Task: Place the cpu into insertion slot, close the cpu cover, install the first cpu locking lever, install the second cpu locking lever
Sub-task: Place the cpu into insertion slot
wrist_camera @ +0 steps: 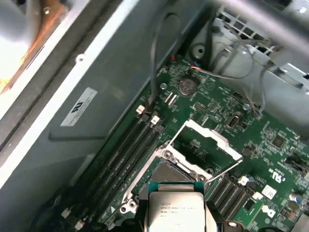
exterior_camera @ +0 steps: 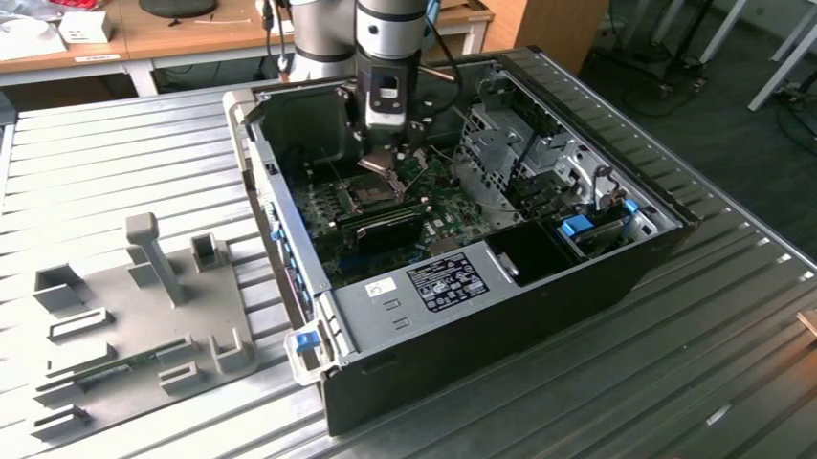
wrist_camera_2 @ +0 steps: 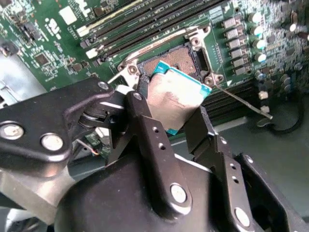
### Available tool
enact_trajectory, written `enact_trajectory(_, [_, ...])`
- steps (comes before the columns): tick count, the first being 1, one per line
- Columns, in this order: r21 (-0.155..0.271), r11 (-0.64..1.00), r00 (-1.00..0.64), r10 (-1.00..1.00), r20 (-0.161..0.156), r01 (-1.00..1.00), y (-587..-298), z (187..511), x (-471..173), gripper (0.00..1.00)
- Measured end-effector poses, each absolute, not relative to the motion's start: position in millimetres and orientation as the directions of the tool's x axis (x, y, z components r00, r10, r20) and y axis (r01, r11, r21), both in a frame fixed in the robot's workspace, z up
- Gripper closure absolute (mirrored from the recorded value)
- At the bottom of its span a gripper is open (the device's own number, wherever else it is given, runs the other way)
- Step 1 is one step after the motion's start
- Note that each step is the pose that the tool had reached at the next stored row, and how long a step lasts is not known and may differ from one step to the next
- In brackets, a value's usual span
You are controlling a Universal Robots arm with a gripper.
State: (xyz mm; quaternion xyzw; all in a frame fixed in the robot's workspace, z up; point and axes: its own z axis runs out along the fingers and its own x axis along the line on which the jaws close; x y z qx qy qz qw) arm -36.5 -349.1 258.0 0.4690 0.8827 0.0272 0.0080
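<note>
My gripper (exterior_camera: 386, 151), upper centre of the exterior view, is clamped on the cpu (wrist_camera_2: 175, 94) by its edges, holding it flat just over the insertion slot (wrist_camera_2: 169, 60) (cpu cover (wrist_camera: 205, 140) stands raised, leaving the socket free).

1. cpu (wrist_camera_2: 175, 96): silvery-tan top, smudged grey, with a teal-green edge.
2. Circuit board (wrist_camera_2: 48, 46): green, speckled with small silver and black parts.
3. Memory slots (wrist_camera_2: 145, 19): black, with white end clips.
4. insertion slot (wrist_camera_2: 176, 60): coppery-brown centre, silver rim.
5. cpu cover (wrist_camera: 205, 137): bright silver frame.
6. Jaws: matt black, silver screw heads.
7. Computer case (exterior_camera: 511, 354): black outside, pale grey metal inside; blue clips (exterior_camera: 304, 342); black label (exterior_camera: 447, 280) with white print.
8. Bench (exterior_camera: 715, 382): silver-grey, ribbed in parallel stripes.
9. Fixture plate (exterior_camera: 141, 316): plain grey.
</note>
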Motion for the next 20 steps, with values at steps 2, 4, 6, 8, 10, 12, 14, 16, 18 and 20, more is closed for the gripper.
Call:
enact_trajectory(2, [0.056, 0.537, -0.539, 0.842, 0.011, 0.841, -349.1, 257.7, -36.5, 0.46])
enact_trajectory(4, [0.056, 0.515, -0.517, 0.856, 0.011, 0.855, -349.1, 257.5, -36.5, 0.46])
enact_trajectory(6, [0.056, 0.492, -0.493, 0.870, 0.011, 0.869, -349.1, 257.3, -36.5, 0.46])
enact_trajectory(8, [0.056, 0.469, -0.470, 0.882, 0.011, 0.881, -349.1, 257.1, -36.5, 0.46])
enact_trajectory(10, [0.056, 0.446, -0.448, 0.894, 0.011, 0.893, -349.1, 256.9, -36.5, 0.46])
enact_trajectory(12, [0.056, 0.423, -0.424, 0.905, 0.011, 0.904, -349.1, 256.7, -36.5, 0.46])
enact_trajectory(14, [0.056, 0.401, -0.402, 0.916, 0.011, 0.915, -349.1, 256.5, -36.5, 0.46])
enact_trajectory(16, [0.056, 0.382, -0.383, 0.924, 0.012, 0.923, -349.1, 256.4, -36.5, 0.46])
enact_trajectory(18, [0.056, 0.378, -0.379, 0.925, 0.011, 0.924, -349.1, 256.4, -36.5, 0.46])
enact_trajectory(20, [0.056, 0.378, -0.379, 0.925, 0.011, 0.924, -349.1, 256.4, -36.5, 0.46])
